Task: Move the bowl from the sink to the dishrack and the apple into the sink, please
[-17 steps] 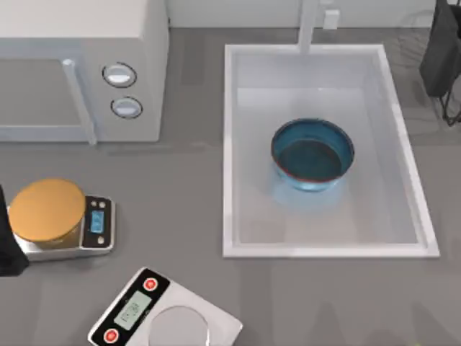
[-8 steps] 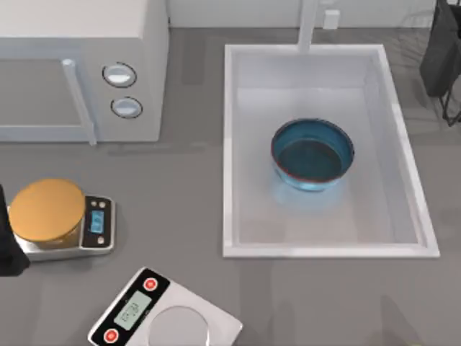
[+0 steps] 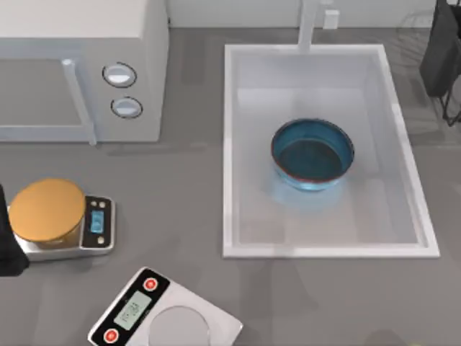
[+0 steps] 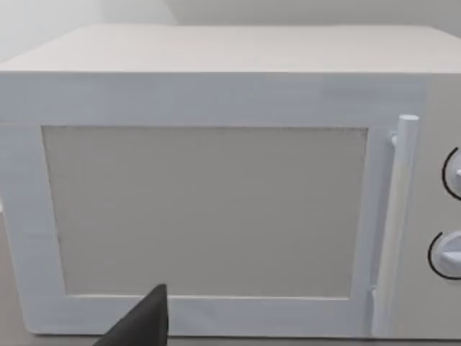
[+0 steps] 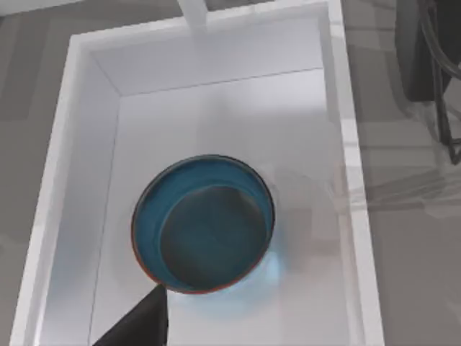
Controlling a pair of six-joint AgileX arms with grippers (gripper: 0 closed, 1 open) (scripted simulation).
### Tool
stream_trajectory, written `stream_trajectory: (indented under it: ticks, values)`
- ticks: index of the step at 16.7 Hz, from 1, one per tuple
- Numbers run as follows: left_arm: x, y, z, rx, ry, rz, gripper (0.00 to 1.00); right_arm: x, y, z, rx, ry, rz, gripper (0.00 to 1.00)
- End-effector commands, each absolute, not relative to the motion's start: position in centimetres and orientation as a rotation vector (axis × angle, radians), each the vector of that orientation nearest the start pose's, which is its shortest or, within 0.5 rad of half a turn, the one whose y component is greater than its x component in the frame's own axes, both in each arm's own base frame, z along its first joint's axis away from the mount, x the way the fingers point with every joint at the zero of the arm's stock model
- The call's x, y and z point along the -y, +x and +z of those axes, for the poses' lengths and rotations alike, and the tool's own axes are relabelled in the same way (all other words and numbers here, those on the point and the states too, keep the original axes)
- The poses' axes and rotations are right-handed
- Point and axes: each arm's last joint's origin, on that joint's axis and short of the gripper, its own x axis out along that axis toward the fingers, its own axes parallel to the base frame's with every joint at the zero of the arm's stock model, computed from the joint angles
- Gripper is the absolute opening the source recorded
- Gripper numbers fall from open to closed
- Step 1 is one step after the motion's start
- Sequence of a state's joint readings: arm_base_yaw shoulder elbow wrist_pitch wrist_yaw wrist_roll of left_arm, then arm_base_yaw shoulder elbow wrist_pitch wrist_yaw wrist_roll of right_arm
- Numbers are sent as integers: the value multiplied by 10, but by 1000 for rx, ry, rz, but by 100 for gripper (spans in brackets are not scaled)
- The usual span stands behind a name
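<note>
Bench (image 3: 187, 216), grey and flat, carries the large white rectangular sink (image 3: 229, 144) at right, and the round deep-blue bowl with reddish rim (image 3: 312, 154) sits at its middle, untouched. Judging by this, fetching the bowl comes first; the right pincer (image 5: 133, 328) looks down over it and must descend to its rim. Both pincers are cut off, so I cannot tell whether either is open or closed; the left pincer (image 4: 140, 324) idles facing the white microwave (image 4: 216, 187).

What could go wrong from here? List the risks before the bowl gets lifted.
1. The bowl sits deep in the sink, so a pincer coming down may strike the raised rim or walls.
2. The bowl's round, smooth wall could slip from a rim pinch.
3. The faucet post stands at the sink's far short side, near a lifting path.
</note>
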State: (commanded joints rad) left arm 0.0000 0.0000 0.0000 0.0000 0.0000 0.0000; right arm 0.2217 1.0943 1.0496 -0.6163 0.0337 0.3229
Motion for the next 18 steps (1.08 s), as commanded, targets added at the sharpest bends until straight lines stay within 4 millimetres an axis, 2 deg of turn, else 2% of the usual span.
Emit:
stream_trajectory:
  ticks: [3, 5, 7, 10, 12, 15, 18]
  values:
    - [1, 106, 160, 0, 0, 0, 100, -88, 288, 335, -854, 223, 67, 100]
    - [1, 106, 160, 0, 0, 0, 100, -117, 331, 327, -964, 208, 56, 100]
    - [1, 106, 160, 0, 0, 0, 100, -149, 370, 308, -1065, 182, 41, 100]
    - [1, 106, 160, 0, 0, 0, 100, -194, 416, 261, -1194, 129, 19, 100]
    - [1, 106, 160, 0, 0, 0, 100, -220, 437, 225, -1263, 91, 7, 100]
    - [1, 106, 160, 0, 0, 0, 100, -249, 452, 177, -1333, 41, -5, 100]
    - [1, 106, 160, 0, 0, 0, 100, -265, 457, 150, -1365, 12, -8, 100]
